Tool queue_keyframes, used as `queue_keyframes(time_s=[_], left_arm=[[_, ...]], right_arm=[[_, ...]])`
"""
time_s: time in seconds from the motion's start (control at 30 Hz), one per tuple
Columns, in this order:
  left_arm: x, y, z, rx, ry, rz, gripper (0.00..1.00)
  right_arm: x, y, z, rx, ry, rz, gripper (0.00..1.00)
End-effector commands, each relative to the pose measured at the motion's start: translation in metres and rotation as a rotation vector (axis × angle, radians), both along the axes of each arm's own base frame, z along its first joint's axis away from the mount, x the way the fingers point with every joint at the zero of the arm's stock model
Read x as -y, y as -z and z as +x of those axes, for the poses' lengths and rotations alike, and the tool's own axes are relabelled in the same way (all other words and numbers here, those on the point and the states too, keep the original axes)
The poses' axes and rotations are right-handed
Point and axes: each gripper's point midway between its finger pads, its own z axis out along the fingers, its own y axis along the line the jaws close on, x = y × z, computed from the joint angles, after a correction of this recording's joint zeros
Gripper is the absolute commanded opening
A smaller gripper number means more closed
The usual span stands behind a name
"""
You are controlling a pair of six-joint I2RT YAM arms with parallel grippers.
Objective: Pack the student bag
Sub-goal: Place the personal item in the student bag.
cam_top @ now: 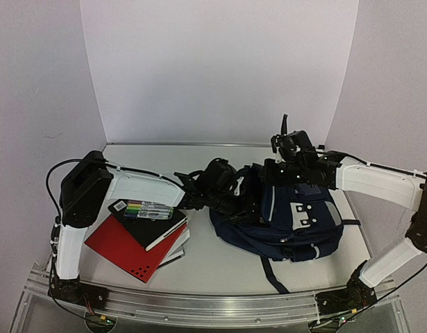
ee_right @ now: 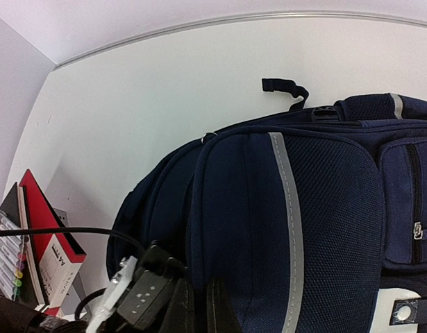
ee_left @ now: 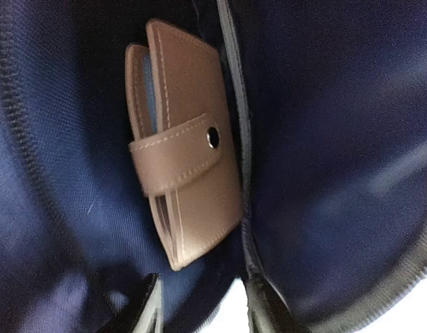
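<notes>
Inside the student bag (cam_top: 296,222), which lies front-up on the table (cam_top: 220,274), a tan wallet (ee_left: 185,173) rests against the navy woven lining, so one item looks packed. Just short of the wallet, the left gripper (ee_left: 203,312) stands open with nothing between its fingers. At the bag's top edge the right gripper (ee_right: 199,309) has its fingers close together against the fabric; whether they pinch it cannot be told. Outside the bag, beside its opening, lie a red notebook (cam_top: 123,250), a black one (cam_top: 154,227) and a pack of markers (cam_top: 145,209), apparently left to load. The wallet is smooth stitched leather, flat and rectangular, with a snap strap. The bag is coarse textured cloth with a pale stripe.
</notes>
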Motion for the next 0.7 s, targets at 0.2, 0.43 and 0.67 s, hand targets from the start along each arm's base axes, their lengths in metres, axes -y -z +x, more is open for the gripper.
queue_keyframes(time_s=[0.2, 0.43, 0.67], left_arm=[[-0.1, -0.081, 0.009, 0.224, -0.113, 0.178, 0.72], [-0.175, -0.086, 0.019, 0.237, -0.217, 0.287, 0.85], [-0.252, -0.095, 0.04, 0.237, -0.382, 0.31, 0.9]], right_arm=[[-0.003, -0.069, 0.011, 0.198, 0.031, 0.126, 0.0], [-0.005, -0.067, 0.014, 0.195, 0.03, 0.118, 0.0], [-0.008, -0.062, 0.015, 0.184, 0.02, 0.109, 0.0]])
